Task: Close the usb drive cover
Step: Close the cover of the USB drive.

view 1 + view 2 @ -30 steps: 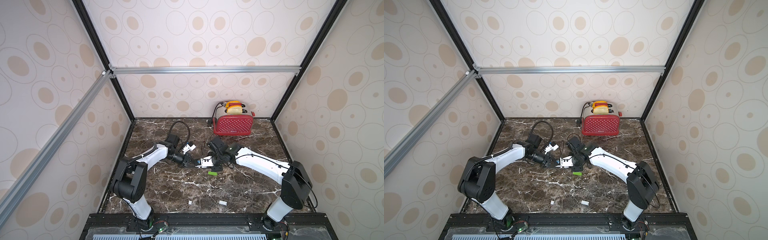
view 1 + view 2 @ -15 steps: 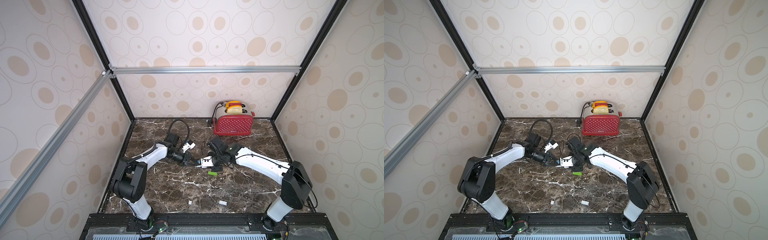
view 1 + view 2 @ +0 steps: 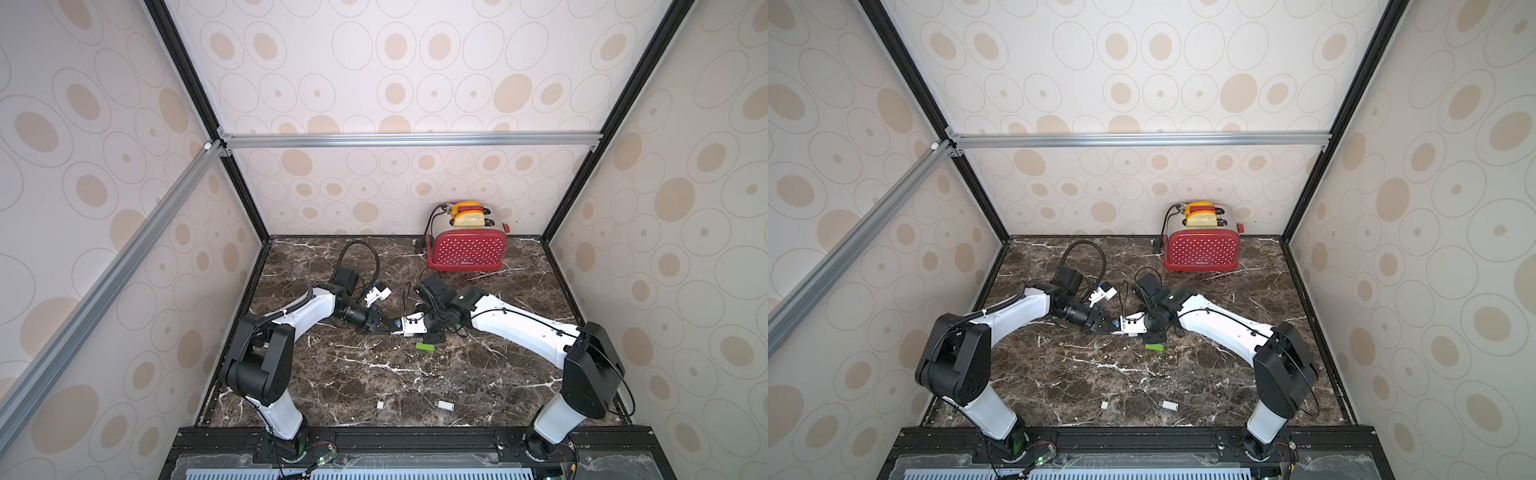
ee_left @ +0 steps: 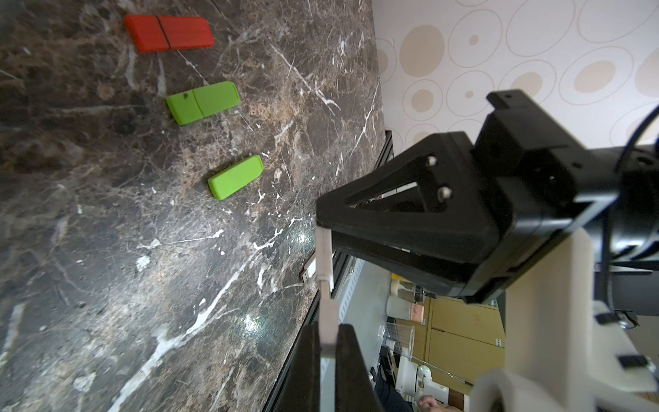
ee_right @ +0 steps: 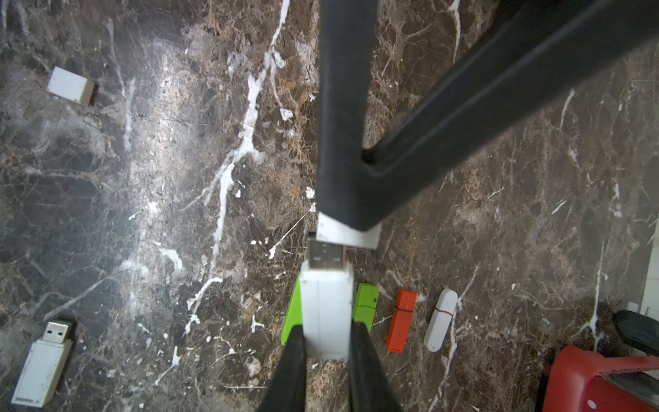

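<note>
Shows the right gripper pinching a white drive, plug bare. Shows the left gripper nipped narrow on the white cap, its mouth right at the plug tip, slightly offset, not yet on. Places this meeting just below centre in both top views, over the marble table. Finds a spare drive and loose cap at lower centre, a toaster right of centre.
</note>
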### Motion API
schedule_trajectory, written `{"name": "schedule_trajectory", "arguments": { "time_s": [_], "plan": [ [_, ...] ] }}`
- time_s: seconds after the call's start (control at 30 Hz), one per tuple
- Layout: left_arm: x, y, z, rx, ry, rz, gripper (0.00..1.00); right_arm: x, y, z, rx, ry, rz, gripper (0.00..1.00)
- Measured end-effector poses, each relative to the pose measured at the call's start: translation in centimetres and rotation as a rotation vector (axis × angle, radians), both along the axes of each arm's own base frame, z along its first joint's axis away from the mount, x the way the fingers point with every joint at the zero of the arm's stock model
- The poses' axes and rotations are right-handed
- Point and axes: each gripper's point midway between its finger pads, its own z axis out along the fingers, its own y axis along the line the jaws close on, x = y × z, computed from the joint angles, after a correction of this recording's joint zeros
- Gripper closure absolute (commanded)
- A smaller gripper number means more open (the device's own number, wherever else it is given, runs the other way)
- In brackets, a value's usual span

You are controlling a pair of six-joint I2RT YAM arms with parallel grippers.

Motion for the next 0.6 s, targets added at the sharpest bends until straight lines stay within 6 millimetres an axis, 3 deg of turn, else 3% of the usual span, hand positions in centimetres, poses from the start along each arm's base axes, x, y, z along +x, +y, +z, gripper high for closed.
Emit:
{"name": "schedule_trajectory", "arguments": {
  "time_s": [0.6],
  "plan": [
    [-0.07, -0.85, -0.39, -0.008, -0.003, 0.001, 1.00, -0.02, 0.24, 0.36, 0.016, 0.017, -0.026, 1.00]
  ]
}}
